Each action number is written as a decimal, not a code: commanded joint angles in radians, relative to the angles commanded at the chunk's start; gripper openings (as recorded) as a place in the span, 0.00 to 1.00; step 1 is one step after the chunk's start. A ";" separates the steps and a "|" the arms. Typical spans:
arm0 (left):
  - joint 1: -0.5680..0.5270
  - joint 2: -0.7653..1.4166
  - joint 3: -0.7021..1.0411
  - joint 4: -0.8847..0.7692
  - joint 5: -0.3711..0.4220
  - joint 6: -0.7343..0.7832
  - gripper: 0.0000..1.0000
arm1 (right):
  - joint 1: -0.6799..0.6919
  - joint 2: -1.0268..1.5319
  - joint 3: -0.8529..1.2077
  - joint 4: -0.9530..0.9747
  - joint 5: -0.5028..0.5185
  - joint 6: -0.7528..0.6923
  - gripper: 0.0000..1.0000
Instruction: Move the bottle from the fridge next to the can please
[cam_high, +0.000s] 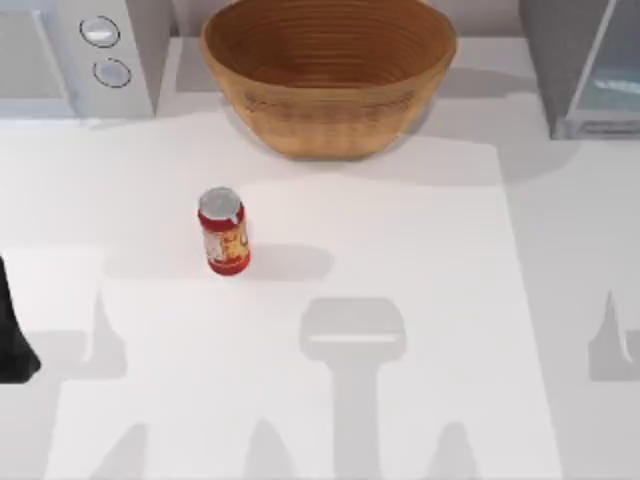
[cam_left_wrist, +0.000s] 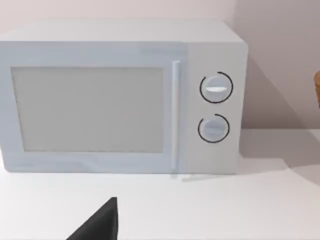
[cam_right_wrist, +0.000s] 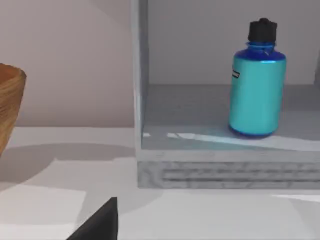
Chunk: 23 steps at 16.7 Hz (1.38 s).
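The turquoise bottle (cam_right_wrist: 256, 85) with a black cap stands upright on the floor of the fridge (cam_right_wrist: 225, 172), whose front is open toward my right wrist camera. A black part of my right gripper (cam_right_wrist: 100, 224) shows well short of the fridge. In the top view the fridge (cam_high: 560, 70) is at the back right. The red can (cam_high: 222, 232) stands upright left of the table's middle. A dark part of my left arm (cam_high: 12, 345) sits at the table's left edge, and a black part of my left gripper (cam_left_wrist: 100, 224) faces the microwave.
A white microwave (cam_high: 100, 50) with two round knobs stands at the back left. A large wicker basket (cam_high: 328, 75) sits at the back centre, between microwave and fridge. Open white tabletop (cam_high: 400, 250) stretches right of the can.
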 joint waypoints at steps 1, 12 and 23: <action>0.000 0.000 0.000 0.000 0.000 0.000 1.00 | 0.000 0.000 0.000 0.000 0.000 0.000 1.00; 0.000 0.000 0.000 0.000 0.000 0.000 1.00 | -0.080 0.576 0.307 0.375 -0.054 0.005 1.00; 0.000 0.000 0.000 0.000 0.000 0.000 1.00 | -0.199 1.832 0.808 0.994 -0.165 0.012 1.00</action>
